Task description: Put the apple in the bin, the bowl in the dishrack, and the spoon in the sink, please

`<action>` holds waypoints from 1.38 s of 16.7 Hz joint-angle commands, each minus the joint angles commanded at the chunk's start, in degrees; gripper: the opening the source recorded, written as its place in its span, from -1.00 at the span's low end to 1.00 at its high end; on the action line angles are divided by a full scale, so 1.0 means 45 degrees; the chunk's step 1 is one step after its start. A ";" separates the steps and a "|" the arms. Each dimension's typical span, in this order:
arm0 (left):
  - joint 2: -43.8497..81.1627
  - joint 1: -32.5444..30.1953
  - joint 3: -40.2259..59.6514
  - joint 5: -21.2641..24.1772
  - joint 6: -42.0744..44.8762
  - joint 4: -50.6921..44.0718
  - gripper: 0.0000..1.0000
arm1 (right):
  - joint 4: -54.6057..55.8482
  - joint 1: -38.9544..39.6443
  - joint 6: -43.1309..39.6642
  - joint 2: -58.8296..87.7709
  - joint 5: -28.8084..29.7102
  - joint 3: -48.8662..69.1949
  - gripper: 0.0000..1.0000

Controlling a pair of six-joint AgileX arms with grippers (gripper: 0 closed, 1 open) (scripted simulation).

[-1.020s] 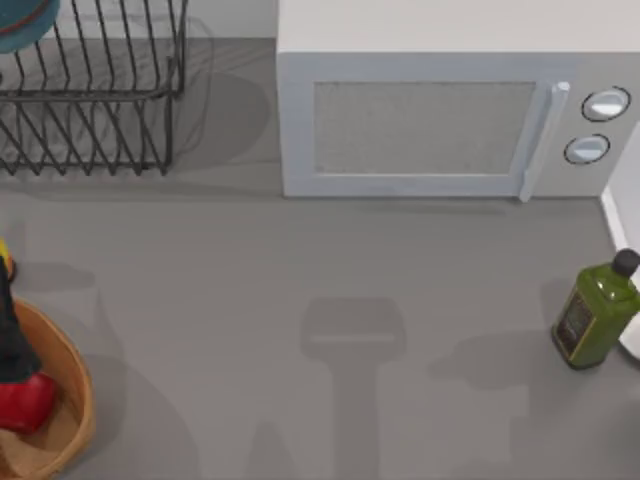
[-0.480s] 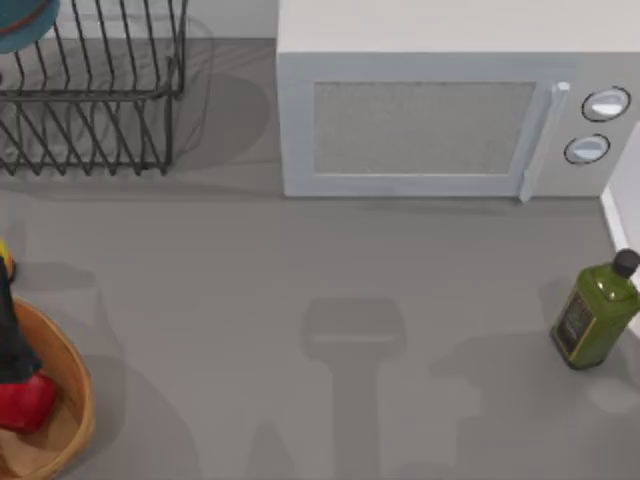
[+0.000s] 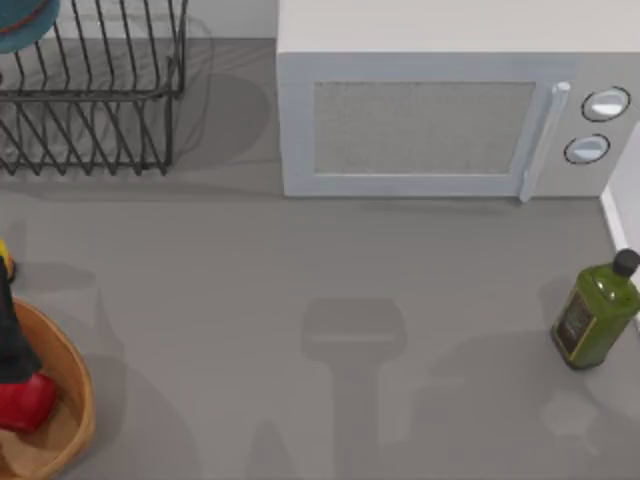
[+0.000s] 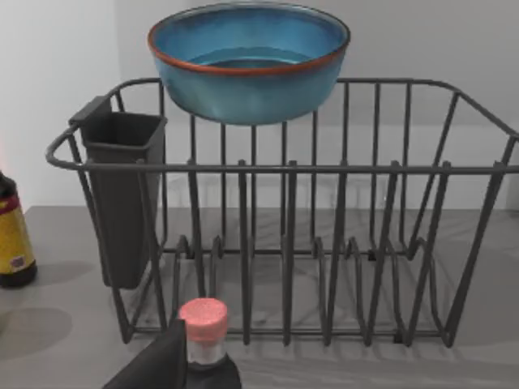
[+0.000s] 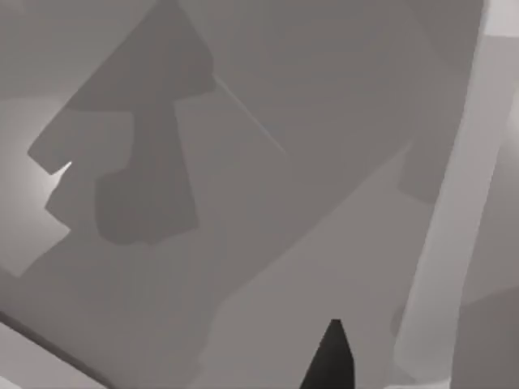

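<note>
Low, left hand (image 3: 12,372) over bin (image 3: 75,400)

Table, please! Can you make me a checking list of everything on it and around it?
Surface: grey table, shadows across it.
Job's things: apple in bin; bowl at top of dishrack.
Clutter: olive oil bottle at right; pink-capped jar; yellow-labelled bottle.
Grippers: left gripper faces dishrack; right gripper above table.
Cables: nothing seen.
Surroundings: microwave, door shut.
</note>
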 joint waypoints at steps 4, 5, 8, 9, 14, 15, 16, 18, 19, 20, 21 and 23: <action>0.0000 0.0000 0.0000 0.0000 0.0000 0.0000 1.00 | 0.0011 -0.0020 0.0028 0.0093 0.0042 0.0090 -1.00; 0.0000 0.0000 0.0000 0.0000 0.0000 0.0000 1.00 | -0.0021 -0.0099 0.0043 0.0187 0.0124 0.0346 -1.00; 0.0000 0.0000 0.0000 0.0000 0.0000 0.0000 1.00 | -0.0225 -0.0375 0.0051 0.0740 0.0440 0.1910 -1.00; 0.0000 0.0000 0.0000 0.0000 0.0000 0.0000 1.00 | -0.0343 -0.0464 0.0029 0.1057 0.0547 0.2688 -1.00; 0.0000 0.0000 0.0000 0.0000 0.0000 0.0000 1.00 | -0.1379 -0.0822 -0.0224 0.3585 0.0950 0.8477 -1.00; 0.0000 0.0000 0.0000 0.0000 0.0000 0.0000 1.00 | -0.1659 -0.0873 -0.0282 0.4267 0.0992 0.9955 -1.00; 0.0000 0.0000 0.0000 0.0000 0.0000 0.0000 1.00 | -0.1958 -0.0915 -0.0334 0.4992 0.1020 1.1451 -1.00; 0.0000 0.0000 0.0000 0.0000 0.0000 0.0000 1.00 | -0.2588 -0.0965 -0.0411 0.6552 0.1033 1.4313 -1.00; 0.0000 0.0000 0.0000 0.0000 0.0000 0.0000 1.00 | -0.2909 -0.0971 -0.0430 0.7355 0.1018 1.5593 -1.00; 0.0000 0.0000 0.0000 0.0000 0.0000 0.0000 1.00 | -0.3232 -0.0962 -0.0435 0.8166 0.0989 1.6755 -1.00; 0.0000 0.0000 0.0000 0.0000 0.0000 0.0000 1.00 | -0.3548 -0.0937 -0.0425 0.8972 0.0945 1.7786 -1.00; 0.0000 0.0000 0.0000 0.0000 0.0000 0.0000 1.00 | -0.4166 -0.0857 -0.0372 1.0569 0.0826 1.9477 -1.00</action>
